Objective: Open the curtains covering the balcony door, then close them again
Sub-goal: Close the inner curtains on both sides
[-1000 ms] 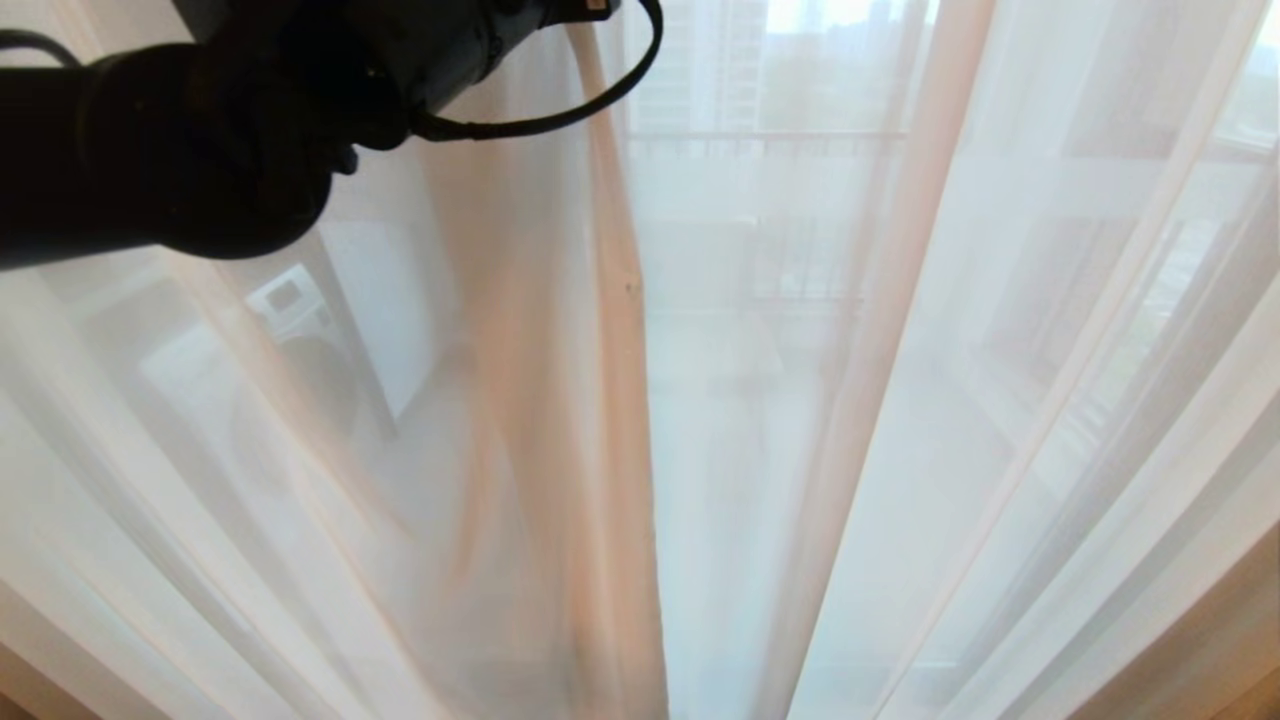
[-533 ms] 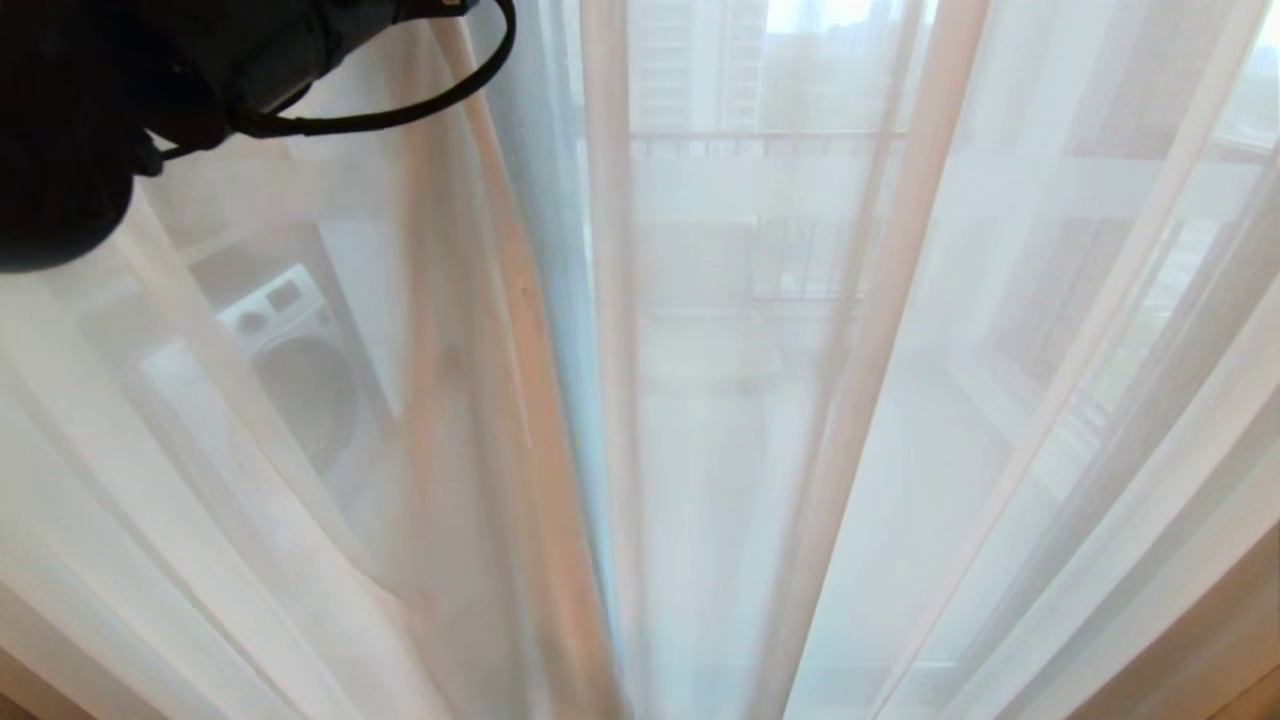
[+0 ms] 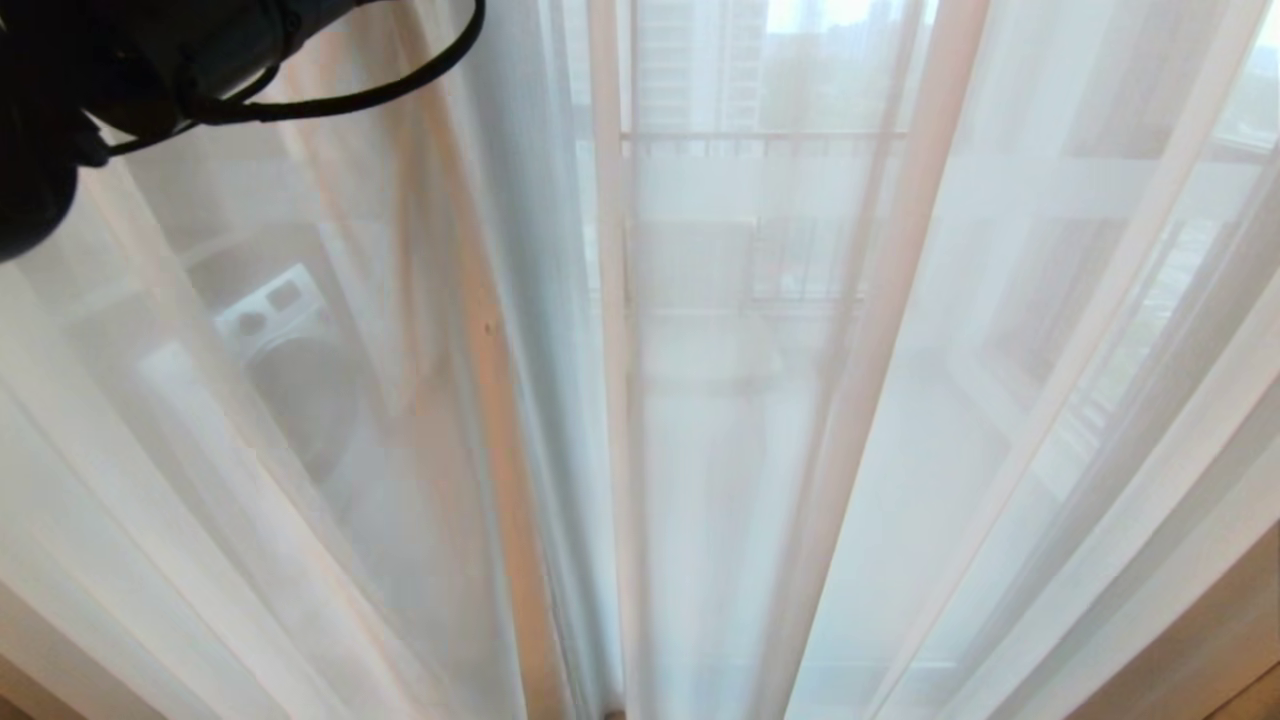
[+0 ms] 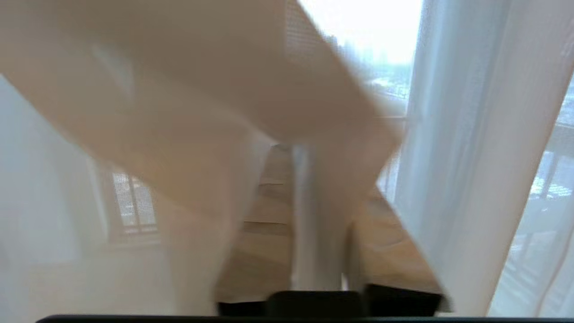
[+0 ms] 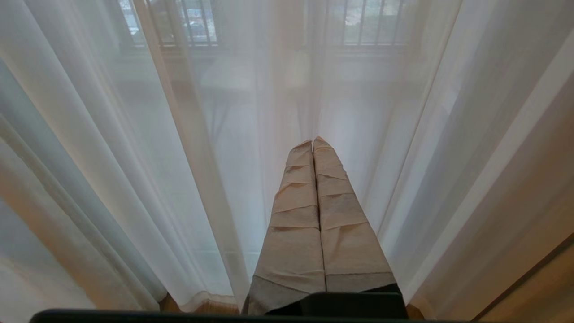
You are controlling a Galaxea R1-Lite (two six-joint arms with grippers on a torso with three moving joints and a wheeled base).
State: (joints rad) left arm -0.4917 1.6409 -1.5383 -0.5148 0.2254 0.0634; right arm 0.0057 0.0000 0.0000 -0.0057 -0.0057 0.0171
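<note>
White see-through sheer curtains (image 3: 760, 420) hang in pleats across the whole head view. The balcony door is hidden behind them; a railing and a balcony show through. My left arm (image 3: 60, 90) reaches up at the top left, its gripper out of the head view. In the left wrist view the left gripper (image 4: 320, 188) is open, its tape-wrapped fingers (image 4: 264, 220) apart with a fold of sheer (image 4: 314, 233) lying between them. My right gripper (image 5: 313, 142) is shut on nothing, its tips close to the sheer (image 5: 134, 157).
A thick beige drape (image 3: 1210, 640) edges the lower right, and another strip of it (image 3: 25, 680) the lower left. A washing machine (image 3: 290, 350) shows through the sheer on the left. Wooden floor (image 5: 215, 308) shows below the hem.
My left arm has swung to the left and mostly out of the head view. The sheer's hemmed edge went leftward with it, and the left fingers have parted.
</note>
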